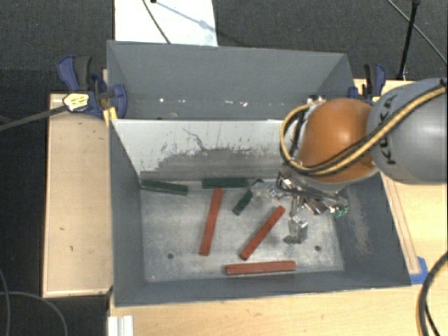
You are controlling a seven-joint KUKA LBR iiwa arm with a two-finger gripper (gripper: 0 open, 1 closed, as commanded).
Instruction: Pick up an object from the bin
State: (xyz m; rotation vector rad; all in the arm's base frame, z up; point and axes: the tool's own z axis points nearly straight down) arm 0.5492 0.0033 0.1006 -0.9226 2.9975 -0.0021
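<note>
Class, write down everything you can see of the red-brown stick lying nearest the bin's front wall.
The red-brown stick is a long, thin, straight bar with squared ends and a matt surface, perhaps painted wood. It looks whole. It lies flat on the bin floor, nearly parallel to the front wall and close to it. A slanted red-brown stick ends just behind it; whether they touch is unclear. The pincer hangs behind its right end, apart from it.

So the grey arm (414, 140) reaches in from the right, its wrist tucked under a rounded orange cover (337, 140) with yellow-and-black cables (288, 135) looped round it, and the metal gripper (297, 229) hangs down below that, low and a bit right of centre.
</note>
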